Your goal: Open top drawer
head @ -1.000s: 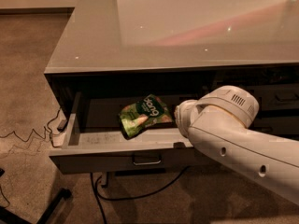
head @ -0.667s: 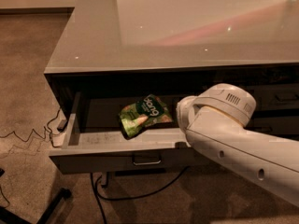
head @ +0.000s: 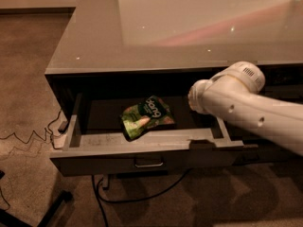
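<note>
Drawn slightly back and rightward, the white arm's [head: 255, 115] tool [head: 195, 99] sits at the right rear of the wide dark grey top drawer [head: 104, 162], which is pulled open over brown carpet [head: 28, 79]. Whether the tool is clenched or released, I cannot tell. A green snack bag [head: 147, 117] lies inside the drawer, with the glossy grey counter [head: 104, 37] above.

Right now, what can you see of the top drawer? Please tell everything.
The top drawer is pulled open under the grey tabletop. Its dark grey front carries a small metal pull at centre; the light grey inner tray looks scuffed. A green snack bag lies inside. The white arm reaches over its right side, hiding the gripper.
</note>
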Motion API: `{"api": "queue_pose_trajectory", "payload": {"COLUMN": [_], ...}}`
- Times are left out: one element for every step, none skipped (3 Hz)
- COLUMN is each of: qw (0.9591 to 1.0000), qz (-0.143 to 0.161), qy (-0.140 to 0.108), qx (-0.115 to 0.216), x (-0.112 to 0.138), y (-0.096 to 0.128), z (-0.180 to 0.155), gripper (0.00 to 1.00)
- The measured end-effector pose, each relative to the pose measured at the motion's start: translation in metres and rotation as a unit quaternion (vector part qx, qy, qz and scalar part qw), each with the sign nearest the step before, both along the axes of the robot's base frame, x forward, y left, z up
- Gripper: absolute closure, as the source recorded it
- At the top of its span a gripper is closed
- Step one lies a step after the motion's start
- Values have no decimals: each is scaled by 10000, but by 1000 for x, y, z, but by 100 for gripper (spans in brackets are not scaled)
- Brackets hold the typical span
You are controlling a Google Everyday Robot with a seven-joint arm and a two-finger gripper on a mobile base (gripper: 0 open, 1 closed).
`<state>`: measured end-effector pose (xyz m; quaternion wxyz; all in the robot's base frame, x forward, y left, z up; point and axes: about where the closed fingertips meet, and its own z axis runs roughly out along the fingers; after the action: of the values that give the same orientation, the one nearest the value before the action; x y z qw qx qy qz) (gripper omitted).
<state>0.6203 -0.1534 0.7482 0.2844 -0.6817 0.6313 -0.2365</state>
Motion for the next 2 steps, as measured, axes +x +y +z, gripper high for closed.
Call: {"api": "queue_pose_trajectory", "payload": {"qw": [9961, 9935], "qz": [-145, -18], "qy": [736, 951], "qx": [453, 623], "x": [16, 19], "y": [-19, -13], "z": [-37, -40], "gripper": [100, 100]}}
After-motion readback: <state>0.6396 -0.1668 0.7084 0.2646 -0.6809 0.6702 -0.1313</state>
